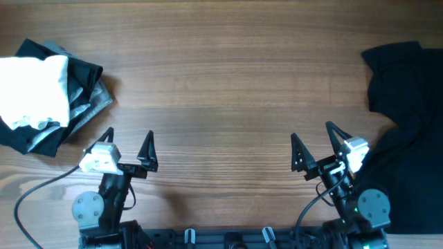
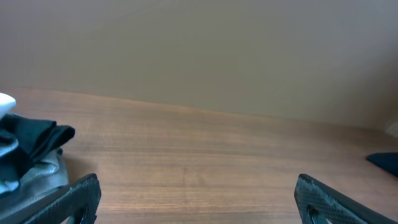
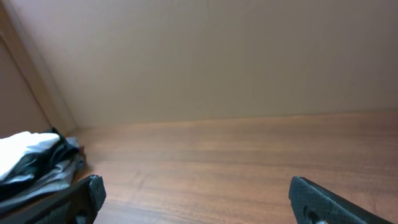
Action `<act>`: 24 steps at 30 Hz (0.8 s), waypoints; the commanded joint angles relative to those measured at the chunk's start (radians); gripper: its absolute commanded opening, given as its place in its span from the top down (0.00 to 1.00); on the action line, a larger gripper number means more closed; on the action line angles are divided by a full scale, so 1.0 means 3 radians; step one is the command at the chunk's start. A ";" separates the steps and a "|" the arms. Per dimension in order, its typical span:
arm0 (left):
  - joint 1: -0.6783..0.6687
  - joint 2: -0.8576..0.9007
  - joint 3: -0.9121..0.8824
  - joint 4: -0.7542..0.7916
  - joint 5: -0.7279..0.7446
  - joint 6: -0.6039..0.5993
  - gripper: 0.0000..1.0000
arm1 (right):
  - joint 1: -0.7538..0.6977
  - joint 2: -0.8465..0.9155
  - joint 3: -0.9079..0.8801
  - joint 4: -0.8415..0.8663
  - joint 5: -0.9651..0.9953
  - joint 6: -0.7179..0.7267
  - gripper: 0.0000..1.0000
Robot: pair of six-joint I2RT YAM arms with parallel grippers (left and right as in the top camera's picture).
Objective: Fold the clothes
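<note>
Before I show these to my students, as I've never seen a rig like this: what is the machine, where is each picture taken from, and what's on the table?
These are two robot arms at a wooden table, each ending in a two-finger gripper. The overhead picture looks straight down from above: the left gripper and right gripper both stand open and hold nothing. The other two pictures come from cameras on the wrists, so the dark shapes at their bottom corners are each arm's own fingers. On the table's left lies a pile of clothes, white on top of black and grey. At the right edge lies a large black garment, spread loosely. Nothing is being folded yet.
</note>
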 commanded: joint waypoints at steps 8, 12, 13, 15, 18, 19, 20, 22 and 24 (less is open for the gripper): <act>-0.0018 0.1443 0.1528 -0.0899 0.0067 -0.0071 0.00 | -0.0017 0.1710 0.1359 -0.0750 -0.0076 0.0041 0.00; -0.0018 0.2149 0.2272 -0.1520 0.0094 -0.0071 0.00 | -0.0017 0.2511 0.2131 -0.1475 -0.0078 0.0043 0.00; -0.0020 0.2308 0.2450 -0.1678 0.0109 -0.0071 0.00 | -0.0017 0.2706 0.2340 -0.1668 -0.0078 0.0051 0.00; -0.0020 0.2617 0.2792 -0.1982 0.0160 -0.0070 0.00 | -0.0017 0.3087 0.2758 -0.2033 -0.0074 0.0036 0.00; -0.0022 0.3009 0.3222 -0.2377 0.0170 -0.0069 0.00 | -0.0017 0.3572 0.3269 -0.2385 -0.0076 -0.0085 0.00; -0.0022 0.3108 0.3320 -0.2469 0.0170 -0.0069 0.00 | -0.0017 0.3699 0.3393 -0.2459 -0.0097 -0.0088 0.00; -0.0020 0.3188 0.3394 -0.2537 0.0172 -0.0055 0.00 | -0.0017 0.3812 0.3488 -0.2518 -0.0131 -0.0103 0.00; -0.0020 0.3292 0.3456 -0.2598 0.0181 -0.0046 0.00 | -0.0018 0.3980 0.3580 -0.2530 -0.0134 -0.0253 0.00; -0.0020 0.3347 0.3456 -0.2597 0.0286 -0.0089 0.00 | -0.0107 0.4139 0.3601 -0.2488 0.0078 -0.0065 0.00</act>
